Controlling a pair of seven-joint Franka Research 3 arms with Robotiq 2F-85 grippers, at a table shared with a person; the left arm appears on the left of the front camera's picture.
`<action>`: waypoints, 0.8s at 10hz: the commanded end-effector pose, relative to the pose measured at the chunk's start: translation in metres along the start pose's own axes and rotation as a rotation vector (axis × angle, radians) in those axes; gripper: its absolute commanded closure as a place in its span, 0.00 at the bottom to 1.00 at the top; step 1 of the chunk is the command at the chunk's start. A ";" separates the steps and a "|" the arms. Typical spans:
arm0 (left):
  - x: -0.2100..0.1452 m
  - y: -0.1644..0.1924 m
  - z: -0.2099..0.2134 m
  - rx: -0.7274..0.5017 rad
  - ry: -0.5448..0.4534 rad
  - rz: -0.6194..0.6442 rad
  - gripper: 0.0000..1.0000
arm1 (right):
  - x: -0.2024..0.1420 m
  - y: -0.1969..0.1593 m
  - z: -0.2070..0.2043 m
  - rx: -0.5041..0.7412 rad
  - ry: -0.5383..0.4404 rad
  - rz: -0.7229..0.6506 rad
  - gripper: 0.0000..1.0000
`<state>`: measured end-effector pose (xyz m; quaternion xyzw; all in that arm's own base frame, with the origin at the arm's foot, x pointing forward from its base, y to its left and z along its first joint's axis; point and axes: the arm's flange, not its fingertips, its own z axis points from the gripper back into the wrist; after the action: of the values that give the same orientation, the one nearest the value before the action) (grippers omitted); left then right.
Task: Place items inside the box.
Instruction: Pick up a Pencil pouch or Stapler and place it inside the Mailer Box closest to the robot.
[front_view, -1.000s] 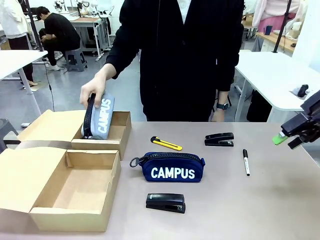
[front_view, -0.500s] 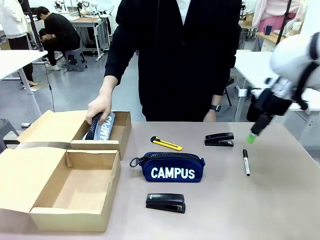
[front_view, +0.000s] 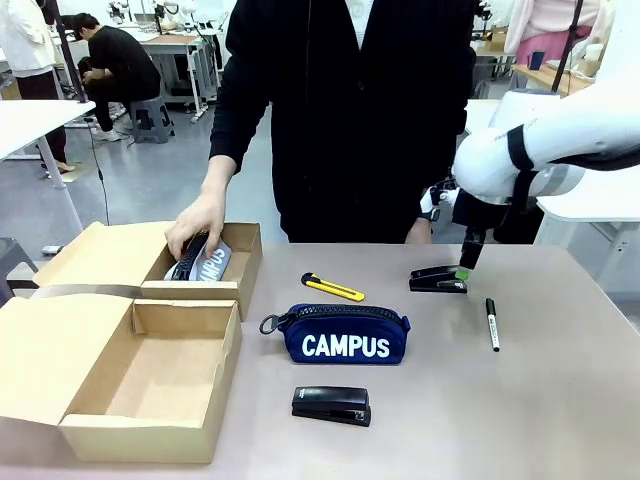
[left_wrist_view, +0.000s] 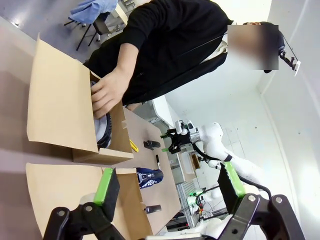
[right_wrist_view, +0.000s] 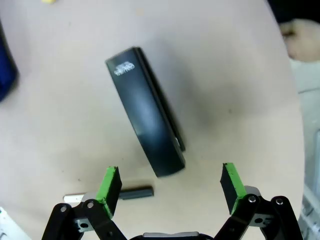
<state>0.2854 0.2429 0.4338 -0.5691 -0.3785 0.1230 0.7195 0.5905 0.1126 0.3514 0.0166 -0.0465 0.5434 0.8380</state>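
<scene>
The grey pouch (front_view: 205, 263) is seen inside the far box (front_view: 243, 262), tilted against its left side, with the person's hand (front_view: 196, 222) laid on its top. At 6 o'clock of that box the near box (front_view: 150, 438) stands open, its floor bare and its front wall close to the table's near edge. At 3 o'clock of the near box, just beside its right wall, the navy pouch (front_view: 345, 336) lies flat. From this pouch the knife (front_view: 333, 288) is found at 12 o'clock, apart from both boxes; the near stapler (front_view: 331, 405) at 6 o'clock; the marker (front_view: 492, 323) at 3 o'clock; and the far stapler (front_view: 438, 279) at 2 o'clock, near the far edge of the table (front_view: 540, 420). Bare tabletop is left at 4 to 5 o'clock, out to the right and near edges. The right gripper (front_view: 465, 262) is held just above the far stapler's right end, its jaws spread wide and nothing gripped; the stapler's end lies under the gap. The left gripper (left_wrist_view: 167, 187) is seen with jaws likewise apart and nothing between them, back from the boxes.
</scene>
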 end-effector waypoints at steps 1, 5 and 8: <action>0.000 -0.001 -0.001 -0.023 -0.020 -0.021 0.00 | 0.007 -0.005 -0.012 -0.012 -0.004 0.133 0.00; 0.000 -0.001 -0.001 -0.023 -0.020 -0.021 0.00 | 0.027 -0.008 -0.034 0.045 0.018 0.229 0.00; 0.000 -0.001 -0.001 -0.023 -0.020 -0.021 0.00 | 0.031 -0.006 -0.042 0.083 0.033 0.243 0.00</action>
<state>0.2853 0.2430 0.4338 -0.5690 -0.3788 0.1229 0.7195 0.6046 0.1448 0.3060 0.0378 -0.0185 0.6293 0.7760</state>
